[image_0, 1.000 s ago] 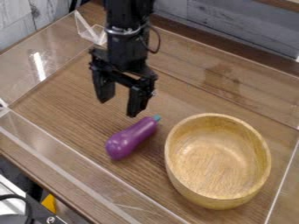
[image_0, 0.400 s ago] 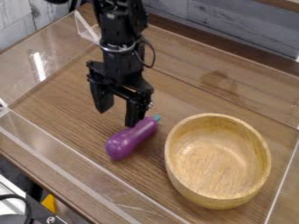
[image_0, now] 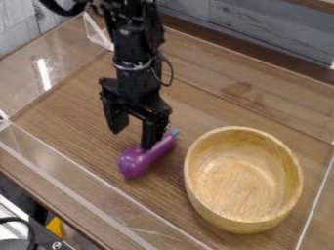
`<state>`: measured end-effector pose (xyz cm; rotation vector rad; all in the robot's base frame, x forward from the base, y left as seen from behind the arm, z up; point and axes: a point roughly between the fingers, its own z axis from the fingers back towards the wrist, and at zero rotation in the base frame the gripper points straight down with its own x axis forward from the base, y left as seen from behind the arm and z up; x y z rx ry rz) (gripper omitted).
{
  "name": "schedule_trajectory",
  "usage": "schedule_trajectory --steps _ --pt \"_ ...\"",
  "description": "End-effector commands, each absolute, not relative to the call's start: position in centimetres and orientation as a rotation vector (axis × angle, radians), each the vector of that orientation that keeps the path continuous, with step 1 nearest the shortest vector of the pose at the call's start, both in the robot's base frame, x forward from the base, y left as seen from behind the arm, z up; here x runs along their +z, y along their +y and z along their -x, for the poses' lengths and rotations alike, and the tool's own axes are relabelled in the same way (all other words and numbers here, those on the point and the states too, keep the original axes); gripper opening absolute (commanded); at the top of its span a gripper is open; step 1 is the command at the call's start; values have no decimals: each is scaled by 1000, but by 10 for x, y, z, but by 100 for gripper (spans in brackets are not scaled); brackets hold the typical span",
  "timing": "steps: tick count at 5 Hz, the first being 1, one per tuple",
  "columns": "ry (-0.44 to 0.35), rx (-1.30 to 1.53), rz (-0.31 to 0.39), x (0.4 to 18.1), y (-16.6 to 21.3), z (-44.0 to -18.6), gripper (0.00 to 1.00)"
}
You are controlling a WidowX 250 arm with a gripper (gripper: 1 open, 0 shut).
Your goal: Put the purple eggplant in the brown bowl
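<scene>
A glossy purple eggplant point(image_0: 141, 156) lies on the wooden table, slanting from lower left to upper right, its stem end toward the upper right. My black gripper point(image_0: 136, 125) points straight down just above the eggplant's upper half, jaws open, one finger point(image_0: 116, 119) to the left and the other finger point(image_0: 155, 128) close to the stem end. Nothing is between the fingers. The brown bowl point(image_0: 243, 219) stands to the right of the eggplant, wide, wooden and empty.
Clear plastic walls point(image_0: 78, 200) fence the wooden table on the left and front. A grey plank wall point(image_0: 261, 24) runs behind the table. The black arm point(image_0: 133, 34) rises toward the upper left.
The gripper has come down and a little to the lower left, closer to the eggplant. Its jaws have stayed open. Eggplant and bowl have not moved.
</scene>
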<state>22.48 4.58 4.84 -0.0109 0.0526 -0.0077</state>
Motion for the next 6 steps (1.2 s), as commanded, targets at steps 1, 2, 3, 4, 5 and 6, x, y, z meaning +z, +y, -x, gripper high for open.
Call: schedule_trajectory --steps 1,2,3,4,5,6 --pt "11 -6 5 49 50 -230 100" --pt "5 -8 6 43 50 -230 100" --pt "-5 -9 3 37 50 -230 100" --pt "-19 -12 -3 32 51 -232 100" --pt "-35 -15 -8 28 52 -233 100" --pt "-50 -18 -12 24 52 -233 0"
